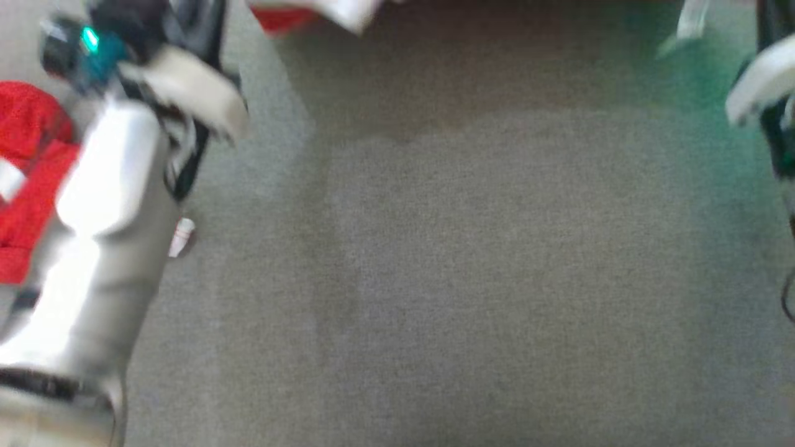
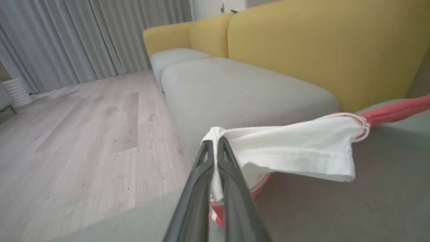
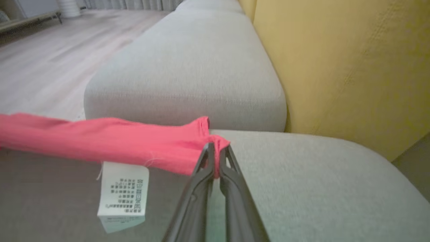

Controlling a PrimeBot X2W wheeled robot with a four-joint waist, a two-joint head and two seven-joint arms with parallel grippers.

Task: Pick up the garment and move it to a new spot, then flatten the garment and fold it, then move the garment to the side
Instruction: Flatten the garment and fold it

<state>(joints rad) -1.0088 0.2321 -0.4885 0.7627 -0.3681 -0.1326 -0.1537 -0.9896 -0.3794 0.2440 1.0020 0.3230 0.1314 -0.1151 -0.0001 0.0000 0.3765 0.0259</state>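
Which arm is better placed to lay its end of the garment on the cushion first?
Probably the right. The right claw, shut on the garment at its red edge, has grey cushion beneath and ahead. The left claw, pinching the white part, sits nearer the cushion's edge, beside wooden floor.

Garment: soft matt cloth, stitched hem. Seat cushion: coarse woven fabric, matt. Floor: smooth wood-grain planks.
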